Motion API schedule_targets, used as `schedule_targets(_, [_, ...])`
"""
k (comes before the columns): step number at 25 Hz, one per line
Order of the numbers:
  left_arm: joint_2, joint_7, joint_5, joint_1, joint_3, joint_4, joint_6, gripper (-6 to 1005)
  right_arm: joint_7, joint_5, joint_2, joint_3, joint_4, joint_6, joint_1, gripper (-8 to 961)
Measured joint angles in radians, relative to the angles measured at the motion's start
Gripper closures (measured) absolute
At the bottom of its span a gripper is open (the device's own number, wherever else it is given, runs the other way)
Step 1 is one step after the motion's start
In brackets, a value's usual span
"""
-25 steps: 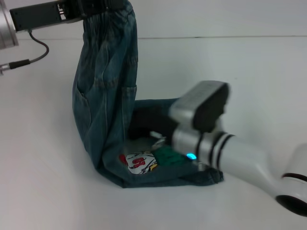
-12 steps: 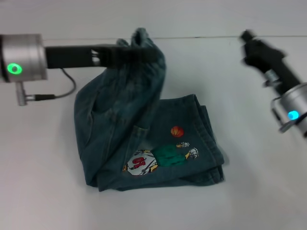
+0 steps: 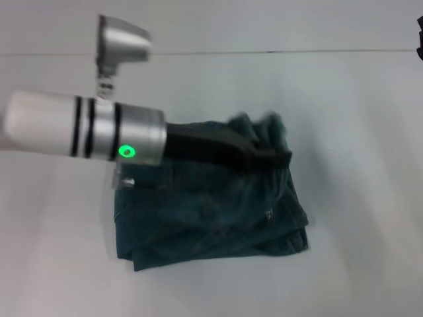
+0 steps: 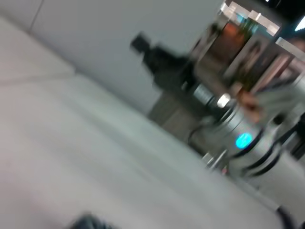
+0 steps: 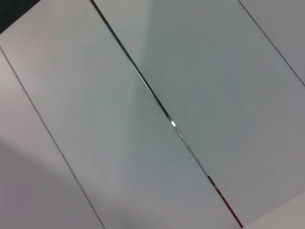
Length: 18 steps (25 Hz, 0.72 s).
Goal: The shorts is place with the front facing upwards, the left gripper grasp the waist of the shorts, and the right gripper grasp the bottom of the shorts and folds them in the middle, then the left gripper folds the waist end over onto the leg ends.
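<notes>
From my end the biggest thing in the head view is the pale grey-white table (image 3: 370, 198), plain and matte, with a thin dark seam running across its far side where it meets the lighter back area. The right wrist cam just gives me flat grey panels split by thin dark lines, nothing else. The left wrist cam is smeared: pale tabletop, a light wall, and some cluttered room stuff behind the other arm, whose blue light shows. Sitting mid-table are the shorts (image 3: 211, 224), folded into a squarish denim bundle, print hidden. The left gripper (image 3: 274, 155) reaches in over the bundle's far right corner, pinching a bunched bit of denim there. The right gripper (image 3: 420, 36) barely pokes in at the far right edge, can't tell its fingers.
</notes>
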Motion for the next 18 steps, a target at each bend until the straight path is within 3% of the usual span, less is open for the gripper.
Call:
schedule_targets(5, [-0.011,-0.008,0.025,-0.006,0.06,-0.028,-0.077,797,0.002,-0.004,0.002,-0.01,0.008,0.01,-0.005,926])
schedule_targets(10, [-0.012,-0.005,0.012,0.01,0.04,-0.035,-0.079,654,0.008,-0.005,0.003,-0.04,0.011,0.024,-0.006,918])
schedule_targets(13, [-0.011,0.003,-0.005,0.044,-0.02,-0.018,-0.053,537,0.04,-0.009,-0.001,-0.097,0.004,0.027,-0.003,914])
schedule_targets(16, [-0.011,0.03,-0.021,0.1,-0.112,0.016,-0.001,414,0.077,-0.041,-0.009,-0.2,-0.044,0.002,0.013,909])
schedule_targets(17, [-0.009,0.069,-0.043,0.143,-0.188,0.036,0.053,369,0.088,-0.053,-0.01,-0.236,-0.065,-0.014,0.019,907])
schedule_targets(18, [-0.009,0.069,-0.043,0.143,-0.188,0.036,0.053,324,0.115,-0.066,-0.011,-0.284,-0.098,-0.04,0.024,906])
